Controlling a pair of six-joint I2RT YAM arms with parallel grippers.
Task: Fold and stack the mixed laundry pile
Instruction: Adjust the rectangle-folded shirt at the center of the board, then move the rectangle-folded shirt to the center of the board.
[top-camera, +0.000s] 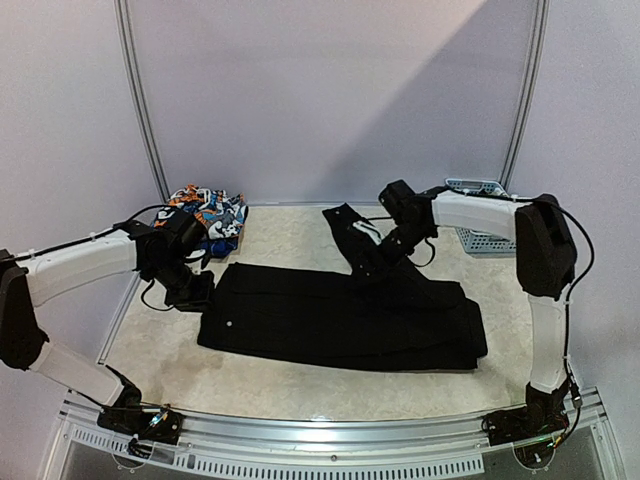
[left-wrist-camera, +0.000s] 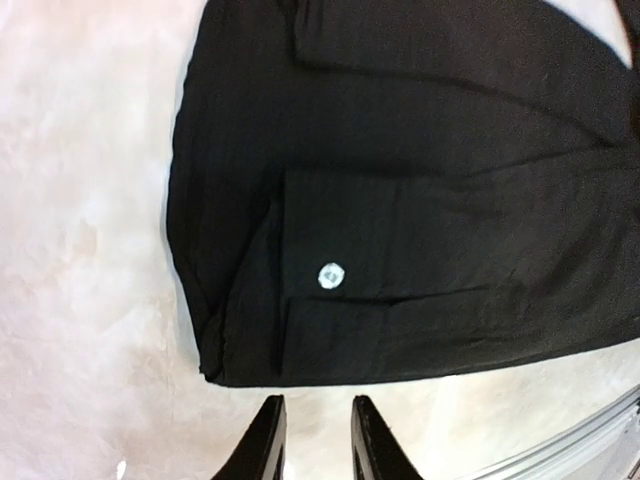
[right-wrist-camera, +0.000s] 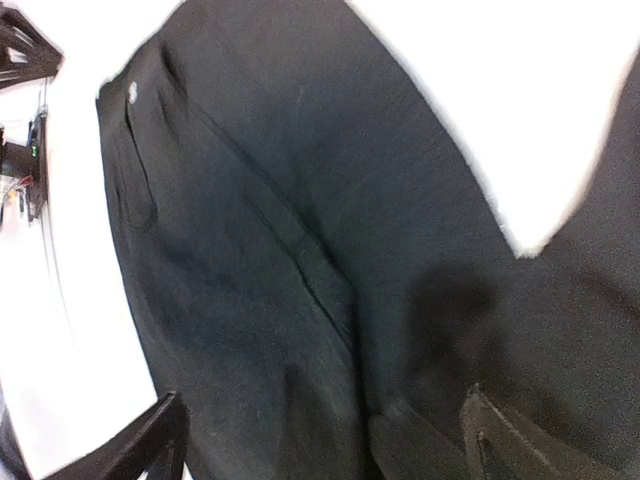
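left gripper (left-wrist-camera: 318, 445) is sitting with its jaws only slightly parted and nothing between them, just bare table (left-wrist-camera: 90, 250) showing in the gap. right gripper (right-wrist-camera: 320, 405) is hanging with its jaws spread wide; black cloth is lying under them, not pinched as far as I can see.

black long-sleeved shirt is lying flat on the table, looking already folded lengthwise. The sleeve cuff with the white button (left-wrist-camera: 330, 275) is lying just ahead of the left fingertips, and the main body is running under and past the right jaws. The long axis is running from 1 gripper across to the other, with the cuff end pointing at the left jaws. 1 black flap (top-camera: 345, 225) is sticking out on the far side, just beside the right jaws. Can't tell if it's a sleeve end.

The orange-blue-white print (top-camera: 205, 215) is lying bunched on the far side of the left jaws, apart from the shirt.

Reading this as a pause between 2 folds. Doing the next 1 well:
- tucking that flap in first, so the outline is clean
- each jaw taking all layers at an end corner, not just the top 1
- lifting barely clear and carrying along the long axis to the cuff end
- matching edges — letting go with both together
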